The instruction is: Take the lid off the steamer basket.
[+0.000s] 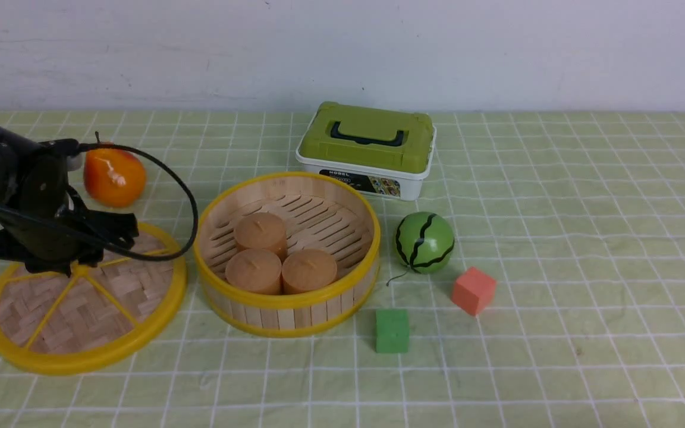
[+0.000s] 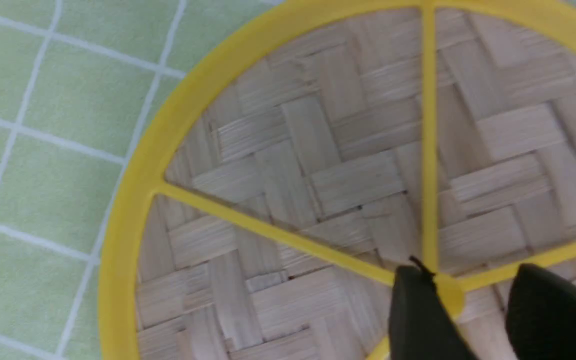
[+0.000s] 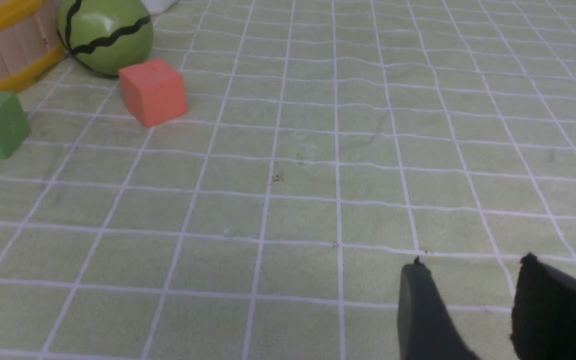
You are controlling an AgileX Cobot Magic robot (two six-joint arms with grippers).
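Note:
The lid (image 1: 81,312), woven bamboo with a yellow rim and spokes, lies flat on the tablecloth to the left of the steamer basket (image 1: 286,303). The basket stands uncovered with three round brown cakes (image 1: 277,261) inside. My left gripper (image 1: 78,264) hangs just over the lid's centre. In the left wrist view the lid (image 2: 318,165) fills the frame, and the left gripper (image 2: 473,272) is open, with the small yellow knob (image 2: 449,295) beside one finger and a gap to the other. My right gripper (image 3: 473,262) is open and empty over bare cloth, and is out of the front view.
A white box with a green lid (image 1: 369,148) stands behind the basket. A watermelon ball (image 1: 424,242), a red cube (image 1: 473,290) and a green cube (image 1: 392,330) lie to the basket's right. An orange fruit (image 1: 115,175) sits behind the lid.

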